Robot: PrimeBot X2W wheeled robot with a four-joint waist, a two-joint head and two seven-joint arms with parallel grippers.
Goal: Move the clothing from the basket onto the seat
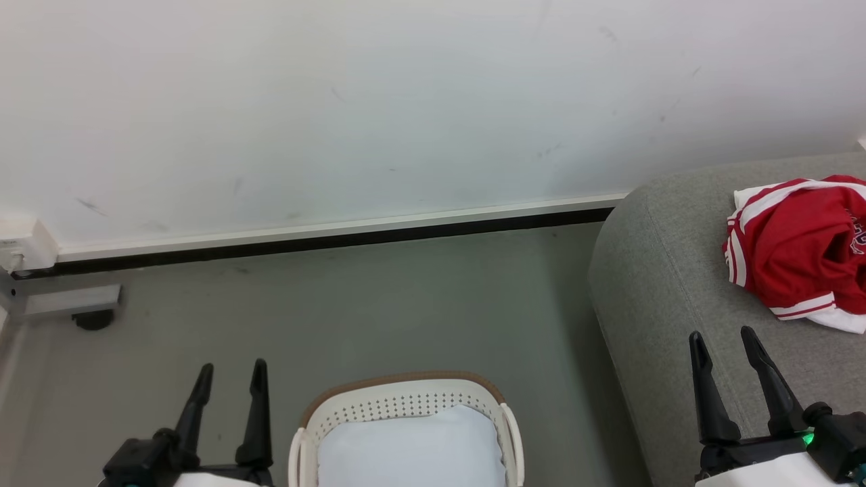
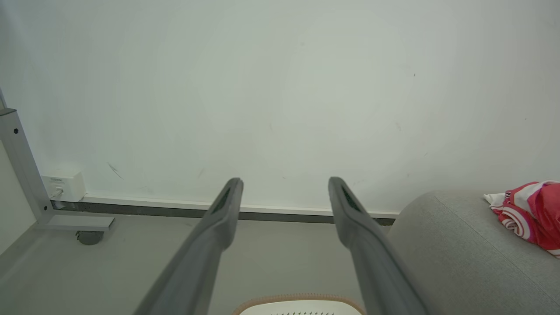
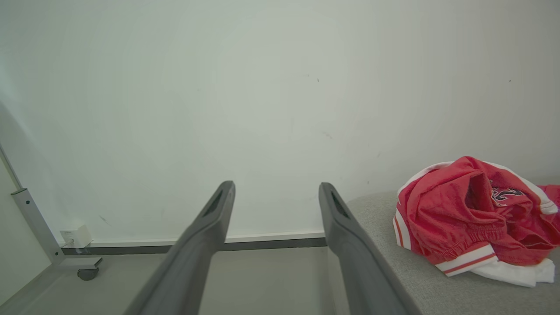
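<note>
Already the clothing [image 1: 798,250] lay crumpled on the seat [image 1: 676,284], well apart from the basket [image 1: 406,399] holding a pale cushion pad [image 1: 413,446], while the left gripper [image 1: 233,368] and right gripper [image 1: 721,335] stood spread wide, empty.

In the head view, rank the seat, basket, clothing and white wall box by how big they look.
1. seat: largest by far.
2. basket and clothing: about alike, both cut off by the frame edge, so unranked.
3. white wall box: smallest, though also farthest from the camera.
</note>
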